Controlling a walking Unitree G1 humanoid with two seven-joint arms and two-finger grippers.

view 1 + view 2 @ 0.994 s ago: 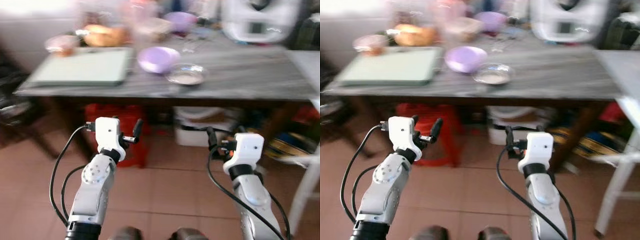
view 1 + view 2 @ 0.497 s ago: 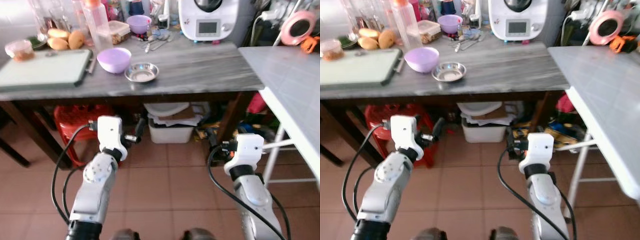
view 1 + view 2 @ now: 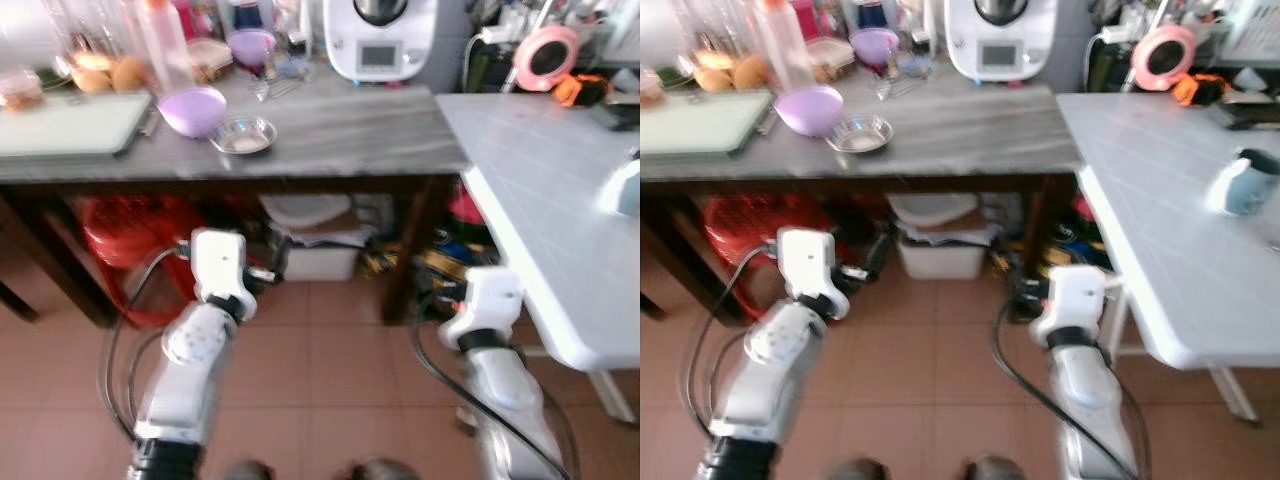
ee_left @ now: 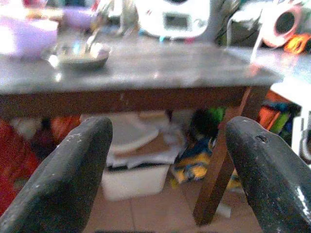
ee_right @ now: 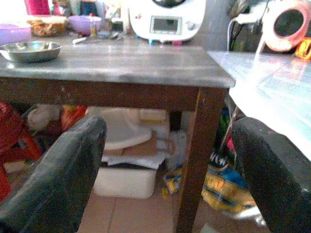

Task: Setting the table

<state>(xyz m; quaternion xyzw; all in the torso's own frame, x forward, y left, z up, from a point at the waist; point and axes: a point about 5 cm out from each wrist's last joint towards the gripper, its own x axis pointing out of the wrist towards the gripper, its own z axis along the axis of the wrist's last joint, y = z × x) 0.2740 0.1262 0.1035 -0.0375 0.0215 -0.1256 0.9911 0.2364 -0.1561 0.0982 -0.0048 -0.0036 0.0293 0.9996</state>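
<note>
From where I stand, most of what I see sits on the grey stone-topped wooden worktop (image 3: 970, 135), and I take that as the landmark. Toward its left end lies a pale green cutting board (image 3: 690, 122); next along is the lilac plastic bowl (image 3: 808, 108), and touching its right side the small shiny steel dish (image 3: 859, 133). Behind these, at the back edge, stands a white kitchen machine with a little screen (image 3: 998, 40). Off the worktop's right end is a white tiled table (image 3: 1160, 200) carrying a pale blue mug (image 3: 1243, 183).

The left gripper (image 4: 160, 170) is in front of the worktop, higher than its top, jaws spread wide and holding nothing. The right gripper (image 5: 165, 170), also higher than the top and nearer the corner leg, is equally wide apart and empty.

The step in hand looks like the approach. To do it well, I'd square up to the white table, stop close, then keep one arm above the edge while reaching, so the fingers don't knock the table's edge
</note>
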